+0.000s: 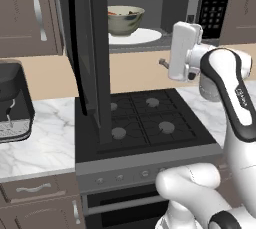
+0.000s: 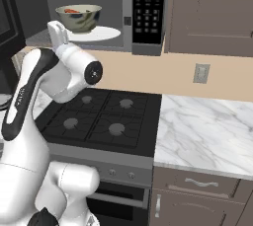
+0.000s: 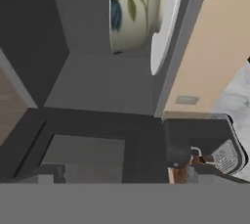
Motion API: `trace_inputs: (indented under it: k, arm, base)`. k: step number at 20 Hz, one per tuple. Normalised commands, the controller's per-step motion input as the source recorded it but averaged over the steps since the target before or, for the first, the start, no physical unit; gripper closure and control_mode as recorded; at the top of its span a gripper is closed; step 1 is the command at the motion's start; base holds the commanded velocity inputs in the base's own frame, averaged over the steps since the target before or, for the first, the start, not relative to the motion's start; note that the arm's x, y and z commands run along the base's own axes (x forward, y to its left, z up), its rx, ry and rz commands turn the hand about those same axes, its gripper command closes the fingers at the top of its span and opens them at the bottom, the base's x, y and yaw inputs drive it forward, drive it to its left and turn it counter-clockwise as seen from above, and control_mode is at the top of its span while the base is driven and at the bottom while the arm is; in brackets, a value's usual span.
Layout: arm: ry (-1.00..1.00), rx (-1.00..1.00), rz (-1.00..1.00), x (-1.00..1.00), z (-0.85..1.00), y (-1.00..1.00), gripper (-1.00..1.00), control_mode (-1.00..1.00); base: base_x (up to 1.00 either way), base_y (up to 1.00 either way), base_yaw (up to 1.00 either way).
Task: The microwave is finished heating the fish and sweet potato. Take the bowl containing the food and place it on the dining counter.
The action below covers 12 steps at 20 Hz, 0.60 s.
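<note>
The microwave (image 1: pixel 215 3) stands open above the stove, with its dark door (image 1: pixel 87 58) swung out to the left. Inside, the pale patterned bowl (image 1: pixel 125 19) (image 2: pixel 79 17) (image 3: pixel 134 12) sits upright on the white turntable (image 1: pixel 145 36). A red-orange piece of sweet potato (image 2: pixel 73 10) shows over its rim. I cannot make out the fish. My gripper (image 1: pixel 180 48) (image 2: pixel 57 31) hovers in front of the opening, a little right of and below the bowl. It is rolled on its side, open, and holds nothing. The dining counter is out of view.
A black gas stove (image 1: pixel 150 118) lies directly below the arm. A dark coffee machine (image 1: pixel 12 103) stands on the marble worktop at the left. More marble worktop (image 2: pixel 207 126) runs to the right, with a wall outlet (image 2: pixel 201 73) above it. Brown cabinets flank the microwave.
</note>
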Motion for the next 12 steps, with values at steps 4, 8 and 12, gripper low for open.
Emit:
trace_inputs:
  k: [4,8,12]
  arm:
    - [0.07,-0.12,-0.31,0.26,0.27,-0.62,-1.00,-1.00]
    - [0.03,-0.15,-0.21,0.09,0.18,-0.21,-1.00,-1.00]
    - [0.08,-0.12,-0.03,0.23,0.05,0.00,-1.00,-1.00]
  base:
    - [0.00,0.00,0.00]
    - [0.00,0.00,0.00]
    - [0.00,0.00,0.00]
